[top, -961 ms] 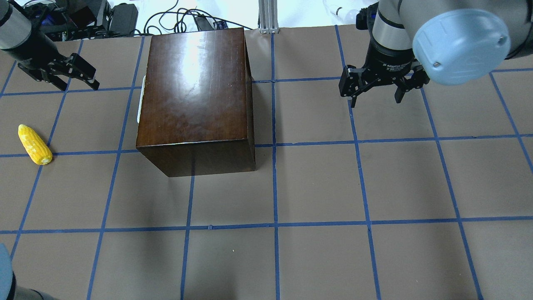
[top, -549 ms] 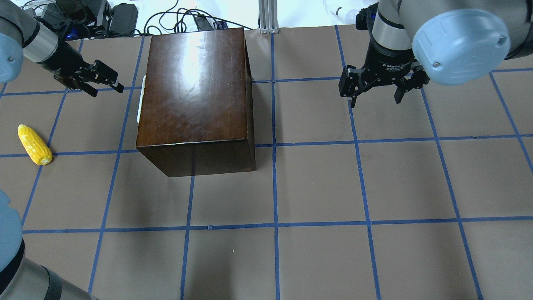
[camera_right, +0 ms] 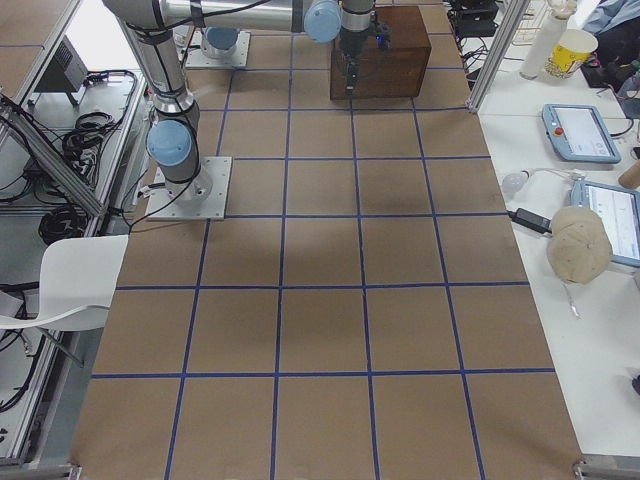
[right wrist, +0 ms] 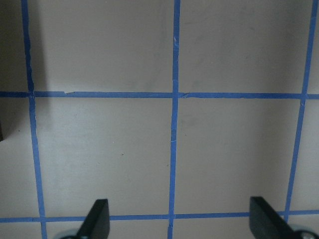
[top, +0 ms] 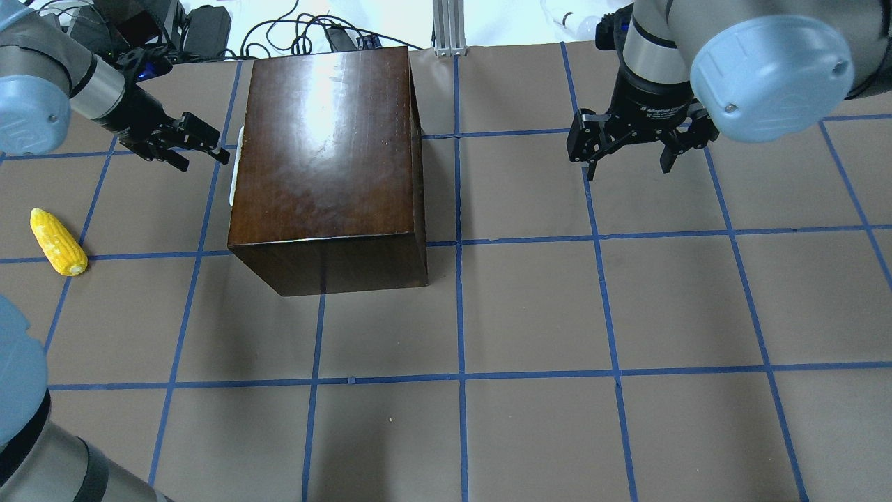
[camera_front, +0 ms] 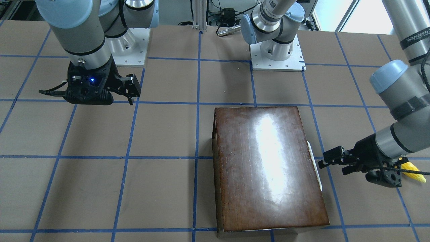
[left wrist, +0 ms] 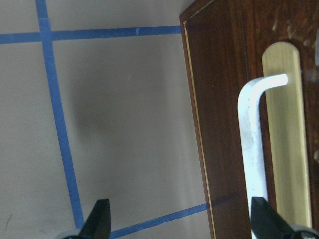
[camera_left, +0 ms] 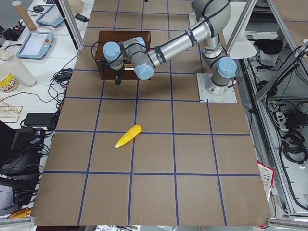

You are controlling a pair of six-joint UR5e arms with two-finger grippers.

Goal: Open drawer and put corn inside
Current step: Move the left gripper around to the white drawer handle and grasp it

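Note:
The glossy dark-brown box (top: 327,160) stands at the table's back left. Its drawer is shut; the dark front panel (left wrist: 224,99) with the pale handle (left wrist: 251,149) faces left, and the handle (top: 235,167) shows as a white strip from overhead. My left gripper (top: 205,160) is open and empty, well above the table, just short of the handle; in the left wrist view (left wrist: 182,224) one fingertip lines up with the handle. The yellow corn (top: 58,242) lies on the table farther left, apart from both. My right gripper (top: 628,167) hangs open and empty, right of the box.
Blue tape lines grid the brown table (top: 529,314). Cables and gear (top: 174,28) lie beyond the far edge behind the left arm. In the front-facing view the left wrist partly covers the corn (camera_front: 415,168).
My left gripper has moved right, from the far left edge to just beside the box's handle side. The right arm, box and corn have not moved.

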